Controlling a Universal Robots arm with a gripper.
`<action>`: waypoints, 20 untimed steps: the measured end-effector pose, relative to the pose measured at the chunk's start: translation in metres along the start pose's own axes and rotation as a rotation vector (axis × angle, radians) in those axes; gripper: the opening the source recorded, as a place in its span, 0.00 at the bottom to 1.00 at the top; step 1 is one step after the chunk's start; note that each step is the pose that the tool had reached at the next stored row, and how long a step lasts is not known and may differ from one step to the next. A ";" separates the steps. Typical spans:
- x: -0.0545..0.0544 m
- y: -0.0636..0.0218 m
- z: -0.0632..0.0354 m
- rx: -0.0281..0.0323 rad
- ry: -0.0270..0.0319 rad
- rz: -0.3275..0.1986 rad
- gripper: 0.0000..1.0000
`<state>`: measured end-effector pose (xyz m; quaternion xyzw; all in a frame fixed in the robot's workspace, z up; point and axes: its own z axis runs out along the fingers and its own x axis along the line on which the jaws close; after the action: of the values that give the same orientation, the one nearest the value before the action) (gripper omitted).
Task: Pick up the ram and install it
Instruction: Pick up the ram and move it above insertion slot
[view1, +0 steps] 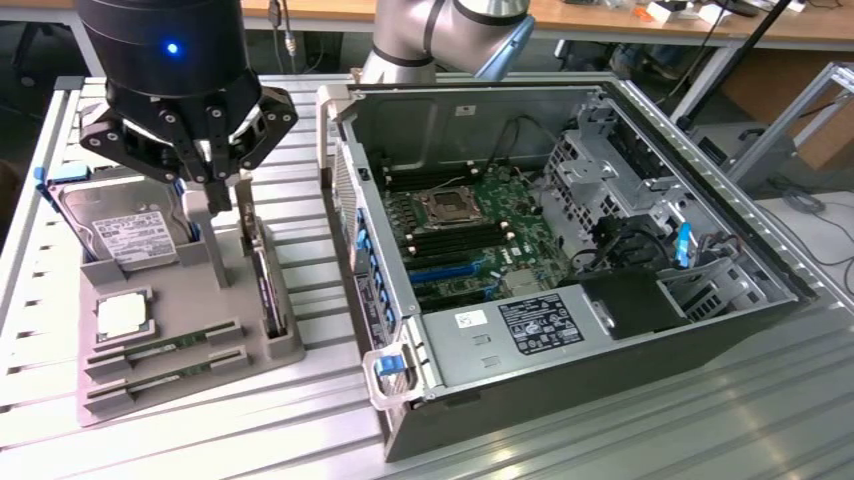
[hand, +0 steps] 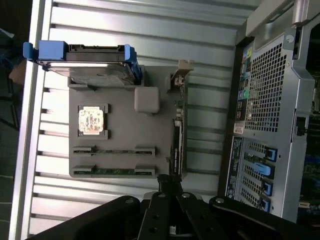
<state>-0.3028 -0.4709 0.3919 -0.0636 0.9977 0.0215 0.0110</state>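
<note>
Overhead, gripper (view1: 214, 195) closed above gray tray (view1: 274, 350), ram (view1: 167, 348) lying in its slot

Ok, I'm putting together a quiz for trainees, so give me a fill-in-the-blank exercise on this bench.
1. The grey holder keeps ___ ram sticks in its slots.
2. The gripper hangs above the holder with its jaws ___.
3. The hard drive sits in a ___ carrier.
4. The computer case lies with its side ___.
Missing words: two; shut; blue; open.
</note>
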 end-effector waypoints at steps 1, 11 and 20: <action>0.000 0.0000 0.0000 -0.0005 0.0010 -0.022 0.10; 0.000 0.0000 0.0000 -0.0031 0.0053 -0.126 0.10; 0.000 0.0000 0.0000 -0.0056 0.0094 -0.227 0.10</action>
<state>-0.3028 -0.4709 0.3919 -0.1761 0.9841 0.0226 0.0085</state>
